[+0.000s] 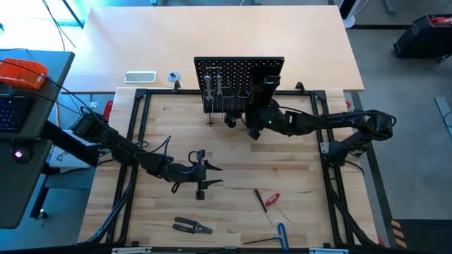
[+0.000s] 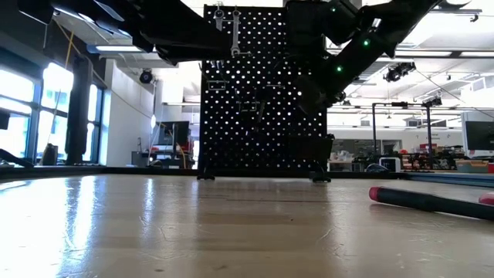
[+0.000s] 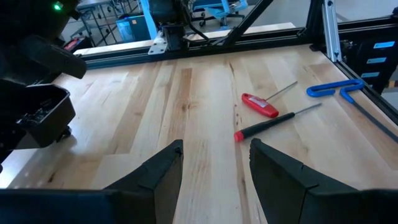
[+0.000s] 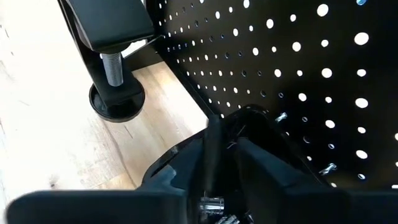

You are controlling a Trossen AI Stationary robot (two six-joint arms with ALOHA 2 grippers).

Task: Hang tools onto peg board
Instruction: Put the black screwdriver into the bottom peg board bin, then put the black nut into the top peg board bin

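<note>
High view: the peg board (image 1: 239, 77) stands upright at the desk's (image 1: 311, 176) twelve o'clock edge, with silver wrenches (image 1: 213, 86) hanging on its face. The right tool (image 1: 248, 124) is pressed close against the board's front; in the right wrist view its fingers (image 4: 186, 163) stand slightly apart around a thin dark bar (image 4: 215, 152), and whether they clamp it I cannot tell. The C-clamp (image 4: 113, 59) hangs just beside it, its screw pad near the wood. The left tool (image 1: 205, 176) hovers near the desk's centre, fingers (image 3: 155, 171) apart and empty. The pliers (image 1: 192, 226) lie toward six o'clock, the red-handled screwdriver (image 1: 272, 200) and blue-handled hex key (image 1: 281, 233) toward five o'clock.
</note>
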